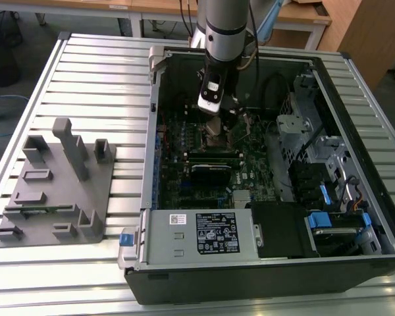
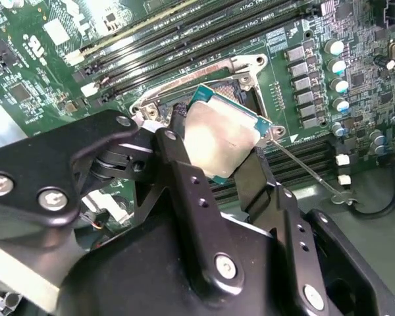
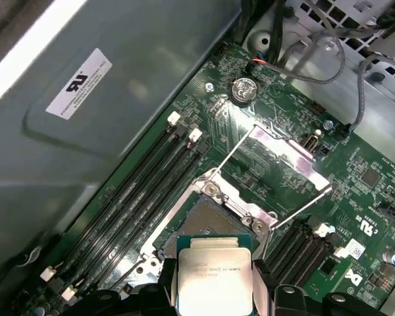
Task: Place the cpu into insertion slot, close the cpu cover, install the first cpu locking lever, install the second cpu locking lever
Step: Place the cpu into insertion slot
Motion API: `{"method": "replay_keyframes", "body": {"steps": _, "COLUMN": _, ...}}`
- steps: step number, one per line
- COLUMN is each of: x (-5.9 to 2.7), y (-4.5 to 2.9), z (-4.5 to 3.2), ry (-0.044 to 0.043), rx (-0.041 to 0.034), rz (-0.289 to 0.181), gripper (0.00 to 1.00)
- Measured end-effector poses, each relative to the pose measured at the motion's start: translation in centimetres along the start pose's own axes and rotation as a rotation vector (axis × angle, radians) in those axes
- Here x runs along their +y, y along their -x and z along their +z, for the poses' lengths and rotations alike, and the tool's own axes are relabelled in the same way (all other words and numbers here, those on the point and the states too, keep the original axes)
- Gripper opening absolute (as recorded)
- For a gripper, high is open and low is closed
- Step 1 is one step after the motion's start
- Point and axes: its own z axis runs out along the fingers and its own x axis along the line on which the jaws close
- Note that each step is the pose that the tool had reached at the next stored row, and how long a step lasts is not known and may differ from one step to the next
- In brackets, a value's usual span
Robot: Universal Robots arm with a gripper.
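Black end effector grasps the cpu by its edges just above the open insertion slot; cpu cover stands raised

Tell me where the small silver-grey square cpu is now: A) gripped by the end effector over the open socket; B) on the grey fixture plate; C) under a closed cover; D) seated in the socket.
A: the silver-grey square cpu is clamped in the black end effector, the brownish-gold insertion slot bare, the silver cpu cover flipped open.
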Motion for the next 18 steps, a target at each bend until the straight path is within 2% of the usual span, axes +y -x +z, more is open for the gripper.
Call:
{"method": "replay_keyframes", "body": {"steps": 3, "x": 0.02, "y": 0.0, "z": 0.01, "ry": 0.0, "rx": -0.0008, "rz": 0.008, "gripper": 0.54}}
{"method": "replay_keyframes", "body": {"steps": 12, "x": 0.01, "y": 0.0, "z": 0.11, "ry": -0.0032, "rx": -0.0146, "rz": 0.166, "gripper": 0.54}}
{"method": "replay_keyframes", "body": {"steps": 18, "x": 0.01, "y": 0.0, "z": 0.11, "ry": -0.0034, "rx": -0.0153, "rz": 0.174, "gripper": 0.54}}
